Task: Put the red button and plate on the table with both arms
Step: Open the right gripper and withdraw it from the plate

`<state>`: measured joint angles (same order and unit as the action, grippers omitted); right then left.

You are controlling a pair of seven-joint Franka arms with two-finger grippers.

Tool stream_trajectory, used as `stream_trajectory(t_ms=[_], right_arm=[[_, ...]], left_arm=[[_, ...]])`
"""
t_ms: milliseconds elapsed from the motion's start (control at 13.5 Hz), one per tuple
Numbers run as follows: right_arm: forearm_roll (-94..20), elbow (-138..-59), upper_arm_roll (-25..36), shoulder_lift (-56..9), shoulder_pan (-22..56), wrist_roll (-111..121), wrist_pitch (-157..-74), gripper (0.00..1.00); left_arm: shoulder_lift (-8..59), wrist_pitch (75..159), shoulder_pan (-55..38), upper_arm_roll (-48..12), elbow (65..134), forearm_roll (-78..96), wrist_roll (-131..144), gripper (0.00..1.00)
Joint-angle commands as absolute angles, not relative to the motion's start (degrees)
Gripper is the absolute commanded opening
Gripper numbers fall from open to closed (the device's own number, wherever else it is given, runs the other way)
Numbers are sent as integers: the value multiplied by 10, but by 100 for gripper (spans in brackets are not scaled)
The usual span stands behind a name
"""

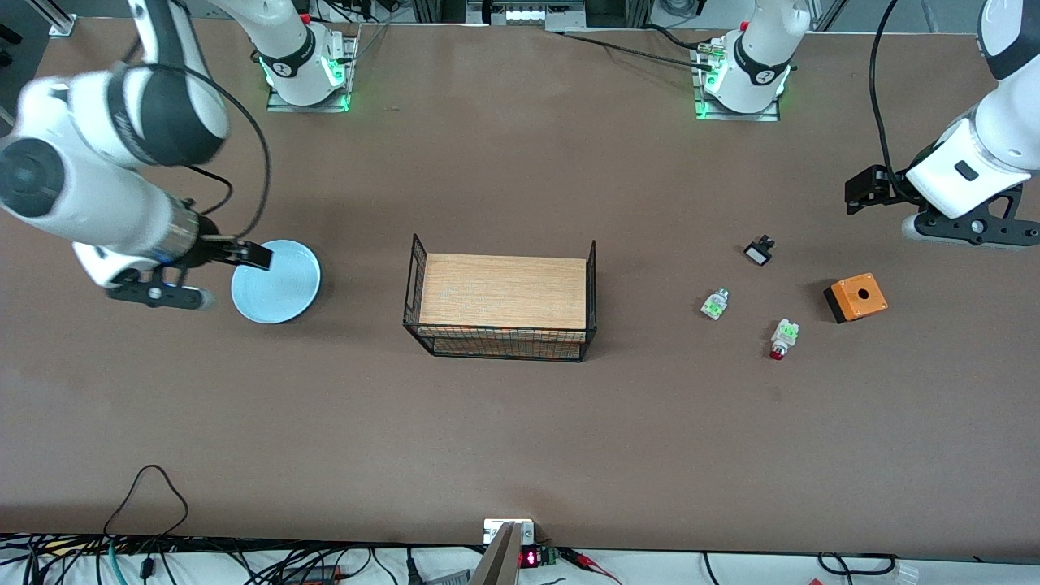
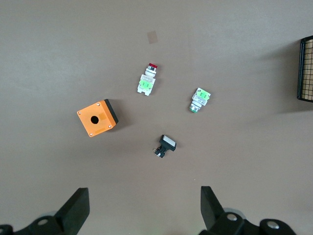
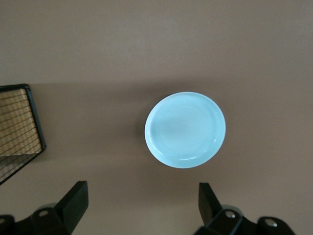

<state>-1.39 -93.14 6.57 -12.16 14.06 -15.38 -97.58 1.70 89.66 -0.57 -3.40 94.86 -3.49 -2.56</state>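
Note:
The pale blue plate (image 1: 276,282) lies flat on the brown table (image 1: 520,439) toward the right arm's end, and it shows in the right wrist view (image 3: 185,129). My right gripper (image 1: 237,253) hangs open and empty in the air over the plate's edge (image 3: 142,208). The red button (image 1: 782,339) lies on its side on the table toward the left arm's end, red cap toward the front camera. It shows in the left wrist view (image 2: 148,81). My left gripper (image 1: 863,191) is open and empty, up over bare table near the small parts (image 2: 144,210).
A wire basket with a wooden bottom (image 1: 502,301) stands mid-table. Near the red button lie a clear-green block (image 1: 715,303), a small black part (image 1: 760,250) and an orange box with a hole (image 1: 855,297). Cables run along the front edge.

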Motion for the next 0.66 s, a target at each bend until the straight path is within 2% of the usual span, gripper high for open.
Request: stream_trajectory(t_ms=[0, 295, 591], right_arm=[[-6, -831, 82, -133, 129, -149, -901, 100], [-11, -816, 79, -117, 45, -45, -885, 100], [-7, -836, 83, -101, 33, -6, -859, 100]], left_arm=[[10, 896, -7, -37, 947, -51, -18, 100], [9, 896, -7, -35, 947, -52, -18, 100], [11, 898, -7, -34, 946, -53, -18, 100]])
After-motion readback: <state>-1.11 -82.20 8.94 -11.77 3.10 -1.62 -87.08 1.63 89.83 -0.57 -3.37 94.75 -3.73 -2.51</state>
